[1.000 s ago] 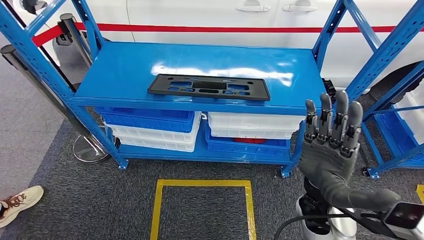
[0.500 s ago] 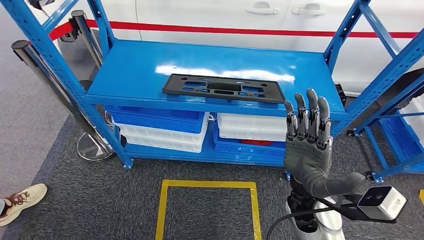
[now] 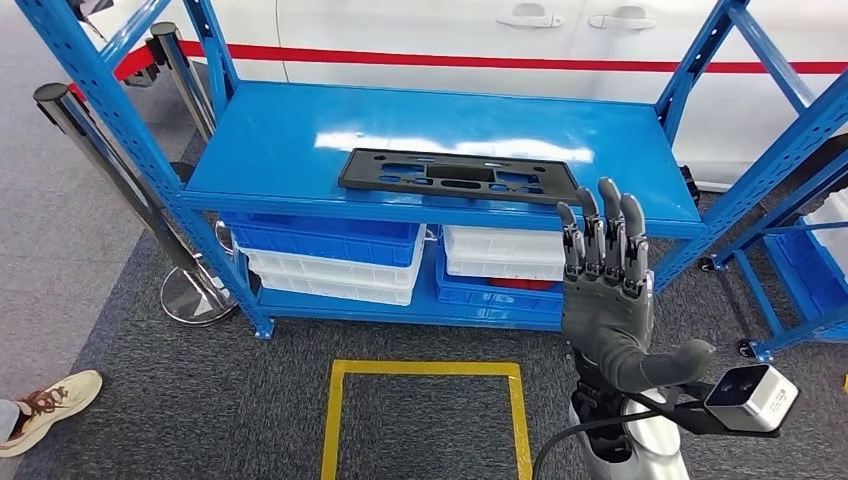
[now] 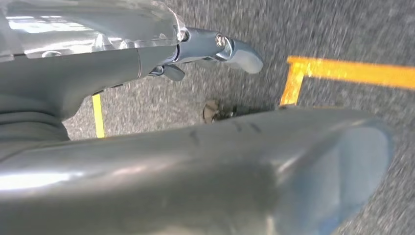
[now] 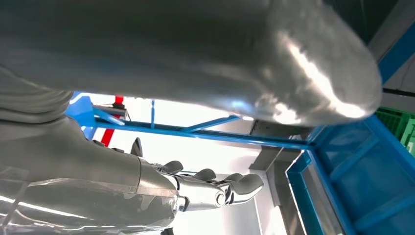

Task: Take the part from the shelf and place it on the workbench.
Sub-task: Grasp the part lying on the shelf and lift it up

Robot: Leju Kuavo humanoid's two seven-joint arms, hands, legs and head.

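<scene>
The flat black plastic panel [image 3: 459, 177], long and rectangular with several cut-out slots, is seen just above the centre of the head view, laid flat on the blue metal shelf [image 3: 260, 160] near its front edge, where it can be reached from the front. The right hand [image 3: 607, 287] is raised at lower right, fingers straight, close together and empty, apparently readied for a reach toward the panel's right end. The left hand [image 4: 215, 49] is shown too partially for its state to be told.
</scene>
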